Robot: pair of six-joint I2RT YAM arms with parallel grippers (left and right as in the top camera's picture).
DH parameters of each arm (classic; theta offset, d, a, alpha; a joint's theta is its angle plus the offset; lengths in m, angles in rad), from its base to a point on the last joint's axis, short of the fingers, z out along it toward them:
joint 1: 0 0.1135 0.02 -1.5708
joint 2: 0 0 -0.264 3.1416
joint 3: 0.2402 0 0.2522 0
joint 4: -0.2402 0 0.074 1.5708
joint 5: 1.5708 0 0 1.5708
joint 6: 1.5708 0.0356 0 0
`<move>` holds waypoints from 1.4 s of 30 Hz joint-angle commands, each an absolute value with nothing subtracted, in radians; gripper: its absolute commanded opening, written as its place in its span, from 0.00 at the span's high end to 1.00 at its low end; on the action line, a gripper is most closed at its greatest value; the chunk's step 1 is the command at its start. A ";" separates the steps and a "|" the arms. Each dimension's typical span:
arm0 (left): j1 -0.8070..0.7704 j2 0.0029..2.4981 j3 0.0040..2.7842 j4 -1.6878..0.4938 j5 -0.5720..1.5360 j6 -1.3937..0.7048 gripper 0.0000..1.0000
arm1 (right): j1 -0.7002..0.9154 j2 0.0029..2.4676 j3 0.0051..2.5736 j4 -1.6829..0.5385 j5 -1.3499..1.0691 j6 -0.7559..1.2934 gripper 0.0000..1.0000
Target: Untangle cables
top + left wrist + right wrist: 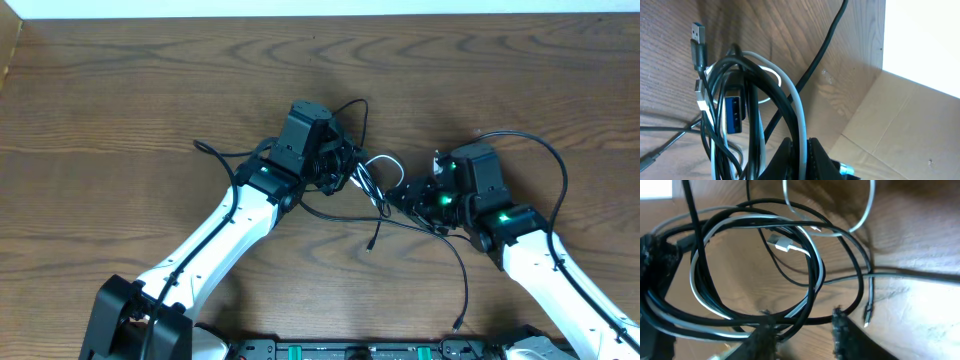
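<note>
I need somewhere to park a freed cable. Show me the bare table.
Bare: the far strip of table beyond the cables, and the side outside the left arm. Crowded: the middle, with one cable trailing to the near edge.

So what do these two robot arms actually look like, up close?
The left arm and right arm have smooth white links with black joints. The left end effector and right end effector are boxy and black, each with two dark fingers. Small green lights glow near the wrists, and a thick black cable loops from the right arm.
</note>
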State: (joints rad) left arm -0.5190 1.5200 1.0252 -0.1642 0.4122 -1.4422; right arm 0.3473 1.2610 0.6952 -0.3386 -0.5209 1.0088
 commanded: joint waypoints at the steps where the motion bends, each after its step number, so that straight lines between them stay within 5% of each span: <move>1: -0.518 1.502 1.031 -0.167 0.400 -1.460 0.93 | 0.381 1.269 0.690 -0.336 -0.515 1.168 0.69; 12: -0.523 1.502 1.031 -0.170 0.411 -1.343 0.92 | 0.410 1.414 0.690 -0.212 -0.591 1.358 0.83; 14: -0.525 1.502 1.031 -0.171 0.411 -1.343 0.92 | 0.410 1.426 0.690 -0.191 -0.593 1.397 0.79; 18: -0.530 1.502 1.031 -0.171 0.406 -1.337 0.92 | 0.410 1.433 0.690 -0.147 -0.643 1.453 0.56; 22: -0.530 1.502 1.031 -0.171 0.382 -1.313 0.92 | 0.410 1.433 0.690 -0.147 -0.685 1.462 0.47; 32: -0.530 1.502 1.031 -0.027 0.369 -1.261 0.93 | 0.414 1.459 0.690 -0.130 -0.663 1.496 0.40; 34: -0.536 1.502 1.031 -0.028 0.373 -1.288 0.92 | 0.414 1.459 0.690 -0.112 -0.630 1.493 0.48; 38: -0.546 1.502 1.031 -0.086 0.336 -1.290 0.93 | 0.414 1.459 0.690 -0.116 -0.352 1.143 0.69; 42: -0.546 1.502 1.031 -0.294 0.179 -1.433 0.93 | 0.413 1.459 0.690 -0.126 -0.185 0.718 0.43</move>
State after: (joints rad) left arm -0.5472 1.5200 1.0252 -0.1898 0.3176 -1.2984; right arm 0.4099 1.4540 0.6910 -0.1162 -0.3733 1.1069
